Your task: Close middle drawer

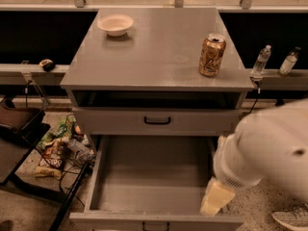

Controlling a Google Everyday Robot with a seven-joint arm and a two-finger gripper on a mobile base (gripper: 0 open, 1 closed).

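Observation:
The middle drawer (pixel 154 177) is pulled far out of the grey cabinet (pixel 159 52), and its long plain grey inside is bare. Its front (pixel 115 222) lies along the bottom edge of the view, with a small black handle (pixel 155 225) just showing. Above it, a shorter drawer front with a black bar handle (pixel 157 121) is pushed in. My white arm (pixel 269 153) comes in from the right. My cream-coloured gripper (pixel 215 200) hangs at the open drawer's front right corner, just over its right wall.
On the cabinet top stand a gold drink can (pixel 212 55) at the right and a white bowl (pixel 115 24) at the back left. Two small bottles (pixel 261 60) sit on the ledge to the right. Bags and cables (pixel 57 148) lie on the floor at the left. A shoe (pixel 291 219) is at the bottom right.

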